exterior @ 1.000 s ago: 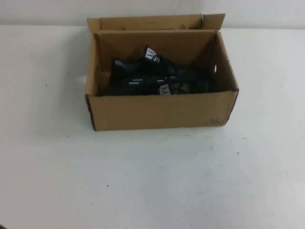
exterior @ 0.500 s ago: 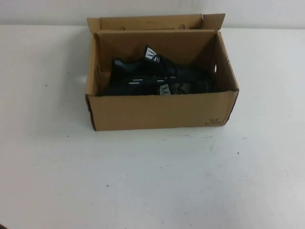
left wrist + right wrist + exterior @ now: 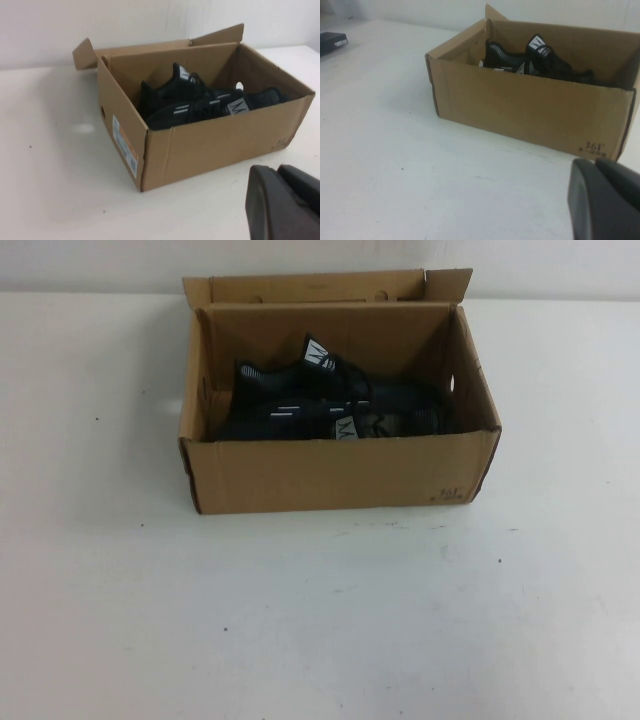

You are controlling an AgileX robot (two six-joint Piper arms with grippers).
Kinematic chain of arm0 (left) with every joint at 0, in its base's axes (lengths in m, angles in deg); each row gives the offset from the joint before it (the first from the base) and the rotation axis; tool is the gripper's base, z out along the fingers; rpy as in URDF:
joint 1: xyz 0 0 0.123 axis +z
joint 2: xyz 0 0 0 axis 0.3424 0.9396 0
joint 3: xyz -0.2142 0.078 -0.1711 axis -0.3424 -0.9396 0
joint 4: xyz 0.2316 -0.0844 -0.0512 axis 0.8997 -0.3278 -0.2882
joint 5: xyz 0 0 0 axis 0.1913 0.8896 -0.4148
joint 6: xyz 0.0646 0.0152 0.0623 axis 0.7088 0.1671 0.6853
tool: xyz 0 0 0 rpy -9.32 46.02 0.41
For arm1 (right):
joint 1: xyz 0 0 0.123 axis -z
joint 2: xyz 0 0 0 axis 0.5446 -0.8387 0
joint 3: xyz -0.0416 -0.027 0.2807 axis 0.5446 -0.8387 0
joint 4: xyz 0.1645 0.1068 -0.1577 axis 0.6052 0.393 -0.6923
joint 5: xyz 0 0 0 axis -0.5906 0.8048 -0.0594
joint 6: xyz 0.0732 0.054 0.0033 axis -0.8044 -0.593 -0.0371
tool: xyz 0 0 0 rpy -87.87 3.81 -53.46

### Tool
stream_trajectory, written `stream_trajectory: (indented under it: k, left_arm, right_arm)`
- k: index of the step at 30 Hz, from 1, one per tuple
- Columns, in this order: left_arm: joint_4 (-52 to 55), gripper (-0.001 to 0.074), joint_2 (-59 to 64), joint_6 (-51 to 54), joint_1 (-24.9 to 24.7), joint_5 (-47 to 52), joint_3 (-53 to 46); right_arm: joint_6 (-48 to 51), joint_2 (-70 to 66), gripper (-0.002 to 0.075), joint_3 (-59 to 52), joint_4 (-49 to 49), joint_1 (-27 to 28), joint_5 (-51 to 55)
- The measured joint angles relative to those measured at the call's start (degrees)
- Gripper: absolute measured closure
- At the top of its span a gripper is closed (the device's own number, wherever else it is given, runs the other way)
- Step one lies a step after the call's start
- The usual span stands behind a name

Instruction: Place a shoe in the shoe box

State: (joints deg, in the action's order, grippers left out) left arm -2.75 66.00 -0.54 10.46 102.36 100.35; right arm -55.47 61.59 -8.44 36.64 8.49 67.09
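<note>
The brown cardboard shoe box [image 3: 340, 475] stands open at the back middle of the white table, its lid flap folded up behind. Inside lie black mesh shoes [image 3: 330, 405] with white dashes and white-marked tongue tags, also seen as shoes [image 3: 200, 100] in the left wrist view and shoes [image 3: 540, 60] in the right wrist view. Neither arm shows in the high view. My left gripper [image 3: 277, 172] hangs shut, empty, on the near side of the box [image 3: 220, 145]. My right gripper [image 3: 595, 167] is shut too, holding nothing, near the printed corner of the box [image 3: 530, 112].
A small dark flat object [image 3: 331, 41] lies far off on the table in the right wrist view. A pale wall runs behind the box. White tabletop [image 3: 320, 620] stretches in front of the box and to both sides.
</note>
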Motion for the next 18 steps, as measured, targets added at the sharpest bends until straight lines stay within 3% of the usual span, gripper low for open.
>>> stream_trajectory:
  k: [7,12,18]
  left_arm:
    - [3.2,0.0736,-9.2,0.0,0.0,-3.9,-4.9]
    - [6.2,0.0736,-18.4,-0.7,0.8,-17.6,-16.4]
    - [27.0,0.0736,-21.8,-26.4,3.9,-21.5,-28.7]
  right_arm:
    - [0.0,0.0,0.0743,0.0,0.0,0.0,1.8]
    - [0.0,0.0,0.0743,0.0,0.0,0.0,3.3]
    - [0.0,0.0,0.0743,0.0,0.0,0.0,3.8]
